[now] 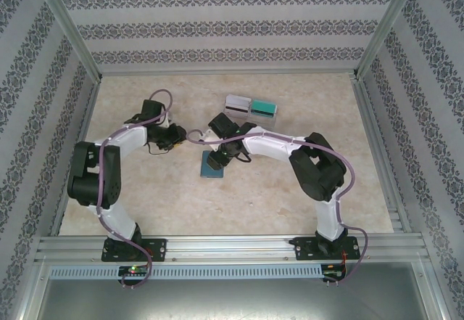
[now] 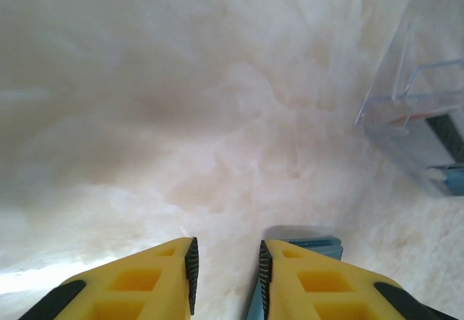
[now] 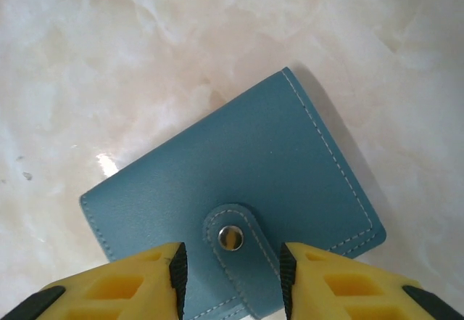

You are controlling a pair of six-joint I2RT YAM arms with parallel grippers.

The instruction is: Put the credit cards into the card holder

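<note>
The card holder [image 3: 239, 167], a slate-blue folding wallet, lies shut on the marble table with its snap strap [image 3: 239, 244] fastened. My right gripper [image 3: 232, 269] hovers just above it, open, one finger on each side of the strap. In the top view the card holder [image 1: 210, 169] sits mid-table under the right gripper [image 1: 216, 158]. My left gripper [image 2: 226, 265] is open with nothing between its fingers, and a corner of the card holder [image 2: 319, 245] shows past its right finger. The credit cards, a white-grey one [image 1: 234, 105] and a teal one [image 1: 264, 107], lie in a clear tray.
The clear plastic tray [image 2: 413, 109] stands behind the card holder, toward the back of the table. Aluminium rails [image 1: 217, 246] and patterned walls enclose the table. The left gripper [image 1: 176, 134] sits left of the card holder, with bare marble [image 1: 145, 197] in front of it.
</note>
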